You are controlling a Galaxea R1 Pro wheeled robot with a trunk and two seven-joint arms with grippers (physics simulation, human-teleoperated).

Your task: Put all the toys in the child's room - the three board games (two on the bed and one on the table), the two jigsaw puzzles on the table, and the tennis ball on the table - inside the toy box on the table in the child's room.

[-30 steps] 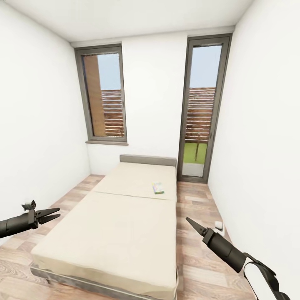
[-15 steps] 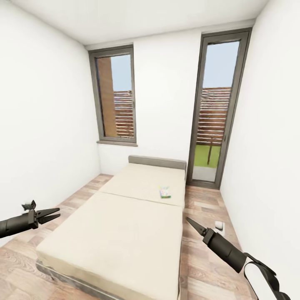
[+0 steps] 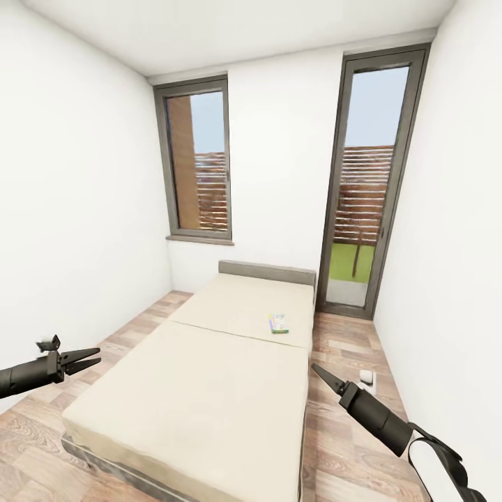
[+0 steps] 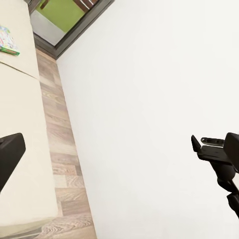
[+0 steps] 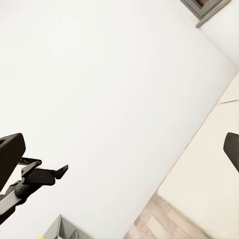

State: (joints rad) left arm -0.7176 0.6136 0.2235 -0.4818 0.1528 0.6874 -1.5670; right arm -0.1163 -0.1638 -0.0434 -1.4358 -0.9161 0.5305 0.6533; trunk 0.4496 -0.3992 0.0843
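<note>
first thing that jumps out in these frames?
The wide cream bed takes up the middle of the floor, running to the far wall between a window and a tall glazed door. One small green-and-white board game lies on the bed's far panel, near its right edge. Both grippers, left and right, hang empty in the foreground.

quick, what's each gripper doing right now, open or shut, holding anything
left gripper: open, holding nothing.
right gripper: open, holding nothing.
</note>
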